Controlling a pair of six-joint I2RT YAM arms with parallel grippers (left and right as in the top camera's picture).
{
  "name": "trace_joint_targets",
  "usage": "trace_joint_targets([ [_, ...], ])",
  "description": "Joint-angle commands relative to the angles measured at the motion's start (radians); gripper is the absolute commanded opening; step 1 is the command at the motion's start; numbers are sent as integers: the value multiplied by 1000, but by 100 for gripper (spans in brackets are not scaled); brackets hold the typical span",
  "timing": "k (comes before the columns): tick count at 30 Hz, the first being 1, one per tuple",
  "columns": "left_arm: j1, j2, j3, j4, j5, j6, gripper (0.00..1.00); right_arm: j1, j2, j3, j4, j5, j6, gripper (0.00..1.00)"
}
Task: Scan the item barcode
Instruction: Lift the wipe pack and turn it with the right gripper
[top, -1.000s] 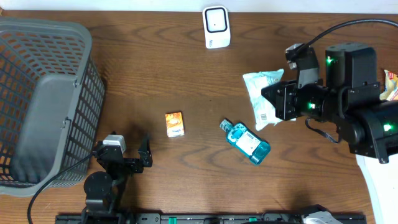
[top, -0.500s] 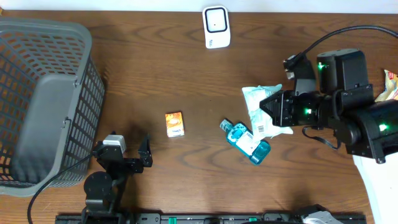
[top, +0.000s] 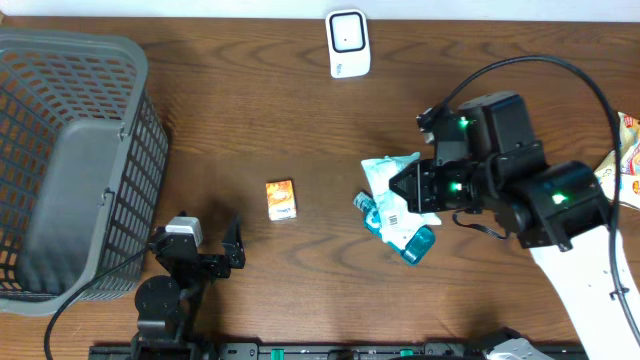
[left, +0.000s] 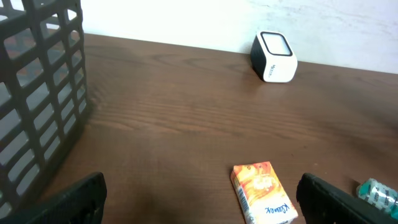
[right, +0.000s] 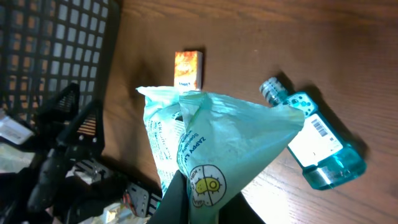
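Left arm (top: 165, 290) sits folded low at the seven o'clock edge, wrist tucked over its base. The left gripper (top: 197, 241) points off toward twelve o'clock, jaws spread wide and holding nothing; in the left wrist view both fingers (left: 81, 198) frame the bottom corners. Over at four o'clock, the right arm (top: 590, 270) rises from the corner and stretches toward nine o'clock, green lights glowing on its dark wrist. The right gripper (top: 408, 190) is clamped tight, pinching a packet (right: 217, 143) that hangs from its closed fingertips.
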Motion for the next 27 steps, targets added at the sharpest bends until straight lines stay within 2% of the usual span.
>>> trace_joint_targets([
  [1,2,0,-14,-32,13,17,98,16,-1,-54,45,-4,19,2],
  [10,2,0,-14,-32,13,17,98,17,5,-212,238,-5,-11,1],
  [16,2,0,-14,-32,13,17,98,17,14,-249,334,-5,-32,1],
  [19,2,0,-14,-32,13,17,98,27,31,-249,421,5,-124,1],
  [27,2,0,-14,-32,13,17,98,80,157,-249,629,259,-199,1],
])
